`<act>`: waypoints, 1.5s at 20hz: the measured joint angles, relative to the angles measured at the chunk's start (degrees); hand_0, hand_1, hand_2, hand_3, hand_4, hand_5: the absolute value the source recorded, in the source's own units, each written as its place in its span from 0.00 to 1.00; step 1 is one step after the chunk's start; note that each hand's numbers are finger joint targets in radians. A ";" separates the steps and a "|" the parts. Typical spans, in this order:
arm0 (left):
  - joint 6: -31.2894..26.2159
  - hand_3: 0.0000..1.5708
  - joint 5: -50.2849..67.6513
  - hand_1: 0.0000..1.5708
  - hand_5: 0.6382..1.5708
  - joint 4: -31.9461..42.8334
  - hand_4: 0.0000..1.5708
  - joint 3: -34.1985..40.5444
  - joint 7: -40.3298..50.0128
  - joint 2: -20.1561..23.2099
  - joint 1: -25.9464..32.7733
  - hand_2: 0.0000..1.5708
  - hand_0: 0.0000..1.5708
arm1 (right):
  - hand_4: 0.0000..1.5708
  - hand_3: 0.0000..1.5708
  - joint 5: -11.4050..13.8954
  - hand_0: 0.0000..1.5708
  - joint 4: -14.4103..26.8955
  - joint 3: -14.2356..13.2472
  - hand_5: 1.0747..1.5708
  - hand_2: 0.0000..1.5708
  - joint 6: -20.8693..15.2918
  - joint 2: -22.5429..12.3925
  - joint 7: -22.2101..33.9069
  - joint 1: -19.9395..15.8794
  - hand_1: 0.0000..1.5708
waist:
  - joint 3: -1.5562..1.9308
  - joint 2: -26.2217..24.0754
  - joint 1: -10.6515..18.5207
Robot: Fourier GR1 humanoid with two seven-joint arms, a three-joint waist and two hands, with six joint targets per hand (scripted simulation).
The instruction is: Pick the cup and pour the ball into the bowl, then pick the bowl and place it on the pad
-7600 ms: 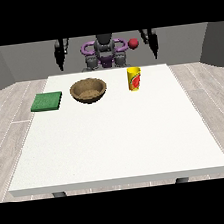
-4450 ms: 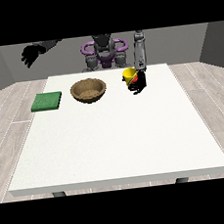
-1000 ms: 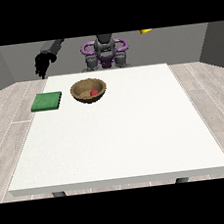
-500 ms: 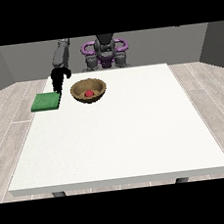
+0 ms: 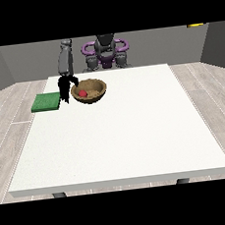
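A round brown wooden bowl (image 5: 89,91) sits on the large white surface (image 5: 122,133) in the upper left of the frame, and a small red ball (image 5: 82,93) lies inside it, toward its left side. Just left of the bowl, at the surface's left edge, lies a flat green square pad (image 5: 46,101); bowl and pad are near each other but not touching.

The black hand at the view's left (image 5: 65,85) hangs from a grey forearm that comes down almost vertically, and it sits between the pad and the bowl, right beside the bowl's left rim. Its fingers (image 5: 64,96) point downward toward the surface; from here they look close to the rim, but I cannot tell whether they are grasping it or released.

At the very top right of the frame a sliver of a yellow cup (image 5: 196,25) shows, well apart from everything on the surface. The hand at the view's right is not in sight.

The robot's purple-and-grey torso (image 5: 106,53) stands behind the far edge.
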 measured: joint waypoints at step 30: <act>-4.32 0.00 10.04 0.00 0.94 -5.50 0.72 4.46 1.86 7.96 3.14 0.00 0.00 | 0.60 0.91 4.23 1.00 10.52 0.00 0.92 1.00 -13.16 -3.40 -10.87 -4.43 1.00 | -2.20 4.39 2.17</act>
